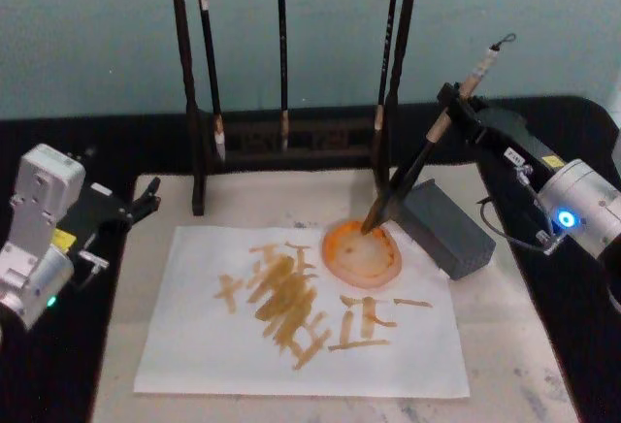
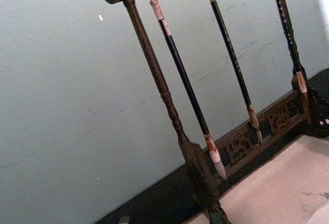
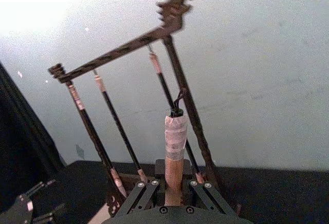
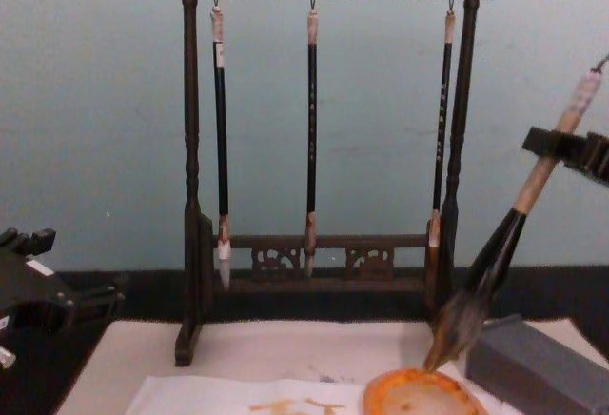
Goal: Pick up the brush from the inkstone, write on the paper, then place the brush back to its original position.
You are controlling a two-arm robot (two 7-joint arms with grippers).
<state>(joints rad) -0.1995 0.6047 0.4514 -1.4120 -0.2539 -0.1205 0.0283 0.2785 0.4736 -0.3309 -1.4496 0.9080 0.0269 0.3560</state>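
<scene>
Right pincer [image 1: 452, 113] is clamped shut on the pale tan upper shaft of the brush [image 1: 412, 176], and we see it toward the far right of the surface [image 1: 582, 365]. From the chest, this pincer [image 4: 557, 148] comes in at the right edge. In the right wrist view its fingers [image 3: 149, 190] sit on either side of the shaft.

We see the brush [image 4: 495, 253] steeply tilted, its top leaning right and away. The tan shaft gives way to a black lower shaft and then a bushy grey-brown tuft. A pale wrap and a small dark loop cap the top end [image 3: 175, 131]. The tuft's tip meets the far rim of the inkstone [image 1: 388, 273], a round dish with an orange rim and a whitish centre.

The inkstone [image 4: 381, 398] sits on the far right part of the paper [image 1: 194, 345], a white sheet with orange-yellow strokes. A grey block [image 1: 441, 224] lies just right of the inkstone.

Our left pincer [image 1: 146, 200] rests near the surface's left edge, well apart from the brush.
</scene>
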